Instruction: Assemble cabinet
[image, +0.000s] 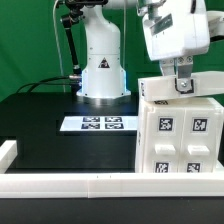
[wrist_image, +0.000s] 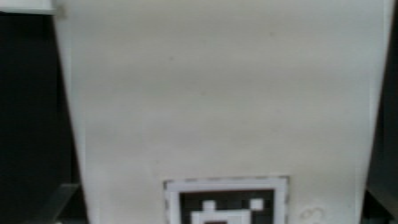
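The white cabinet (image: 180, 130) stands at the exterior view's right, with several square black-and-white tags on its front. My gripper (image: 184, 86) comes straight down onto its top, fingertips down over the sides of the top piece. In the wrist view a white cabinet face (wrist_image: 214, 100) fills the frame between the fingers, with one tag (wrist_image: 226, 203) near them. The fingers show only as dim grey shapes at the face's sides. The jaws look closed on the cabinet's upper part.
The marker board (image: 97, 123) lies flat on the black table in front of the robot base (image: 102, 70). A long white border rail (image: 70, 182) runs along the table's front and turns back at the left (image: 8, 152).
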